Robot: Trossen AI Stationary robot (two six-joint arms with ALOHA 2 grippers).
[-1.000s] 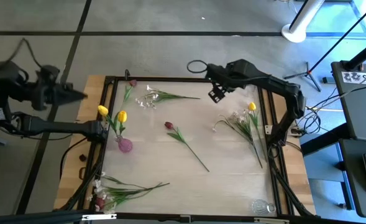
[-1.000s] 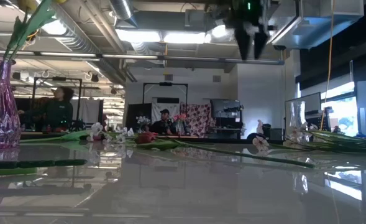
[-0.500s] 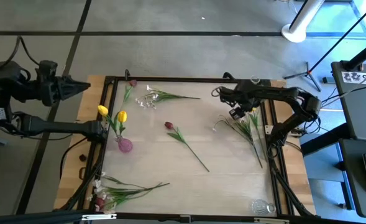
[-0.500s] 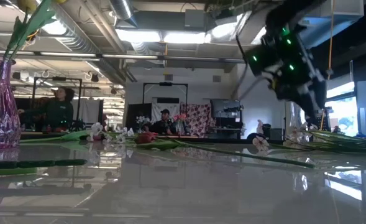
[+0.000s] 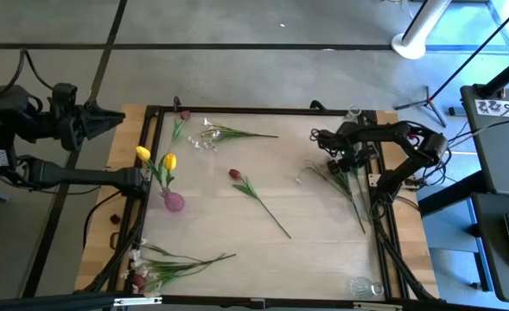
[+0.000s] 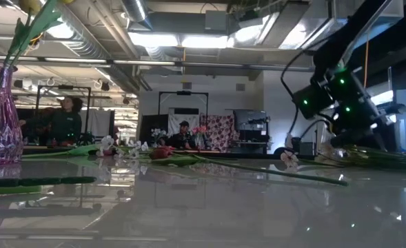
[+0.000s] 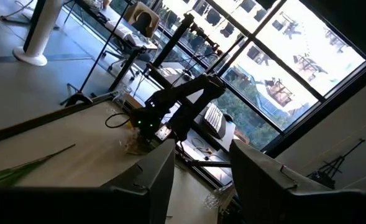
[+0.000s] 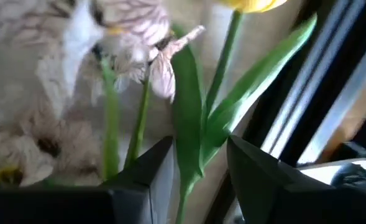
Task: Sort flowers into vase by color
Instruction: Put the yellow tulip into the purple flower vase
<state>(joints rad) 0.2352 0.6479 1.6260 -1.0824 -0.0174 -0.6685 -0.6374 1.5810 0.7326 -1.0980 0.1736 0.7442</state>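
My right gripper (image 5: 339, 162) is low over a bunch of flowers (image 5: 351, 186) lying by the table's right edge, pointing steeply down. In the right wrist view its fingers stand open (image 8: 199, 142) on either side of a yellow tulip's (image 8: 248, 5) green leaf (image 8: 189, 118), with white-pink blossoms (image 8: 133, 37) beside it. I see no touch. A pink vase (image 5: 174, 202) at the left holds two yellow tulips (image 5: 169, 161). A dark red tulip (image 5: 234, 174) lies flat at mid-table. My left gripper (image 5: 107, 121) waits open (image 7: 201, 180) off the table's left edge.
A white spray (image 5: 228, 134) and a red tulip (image 5: 183, 114) lie by the far edge. More flowers (image 5: 172, 263) lie at the near left. A clear vase (image 5: 365, 287) stands at the near right corner. The black frame rail (image 5: 377, 181) runs close beside my right gripper.
My right gripper has come down from high over the table's far middle, moving toward the right edge onto the flower bunch, and has turned a good deal. My left gripper has rolled a little in place.
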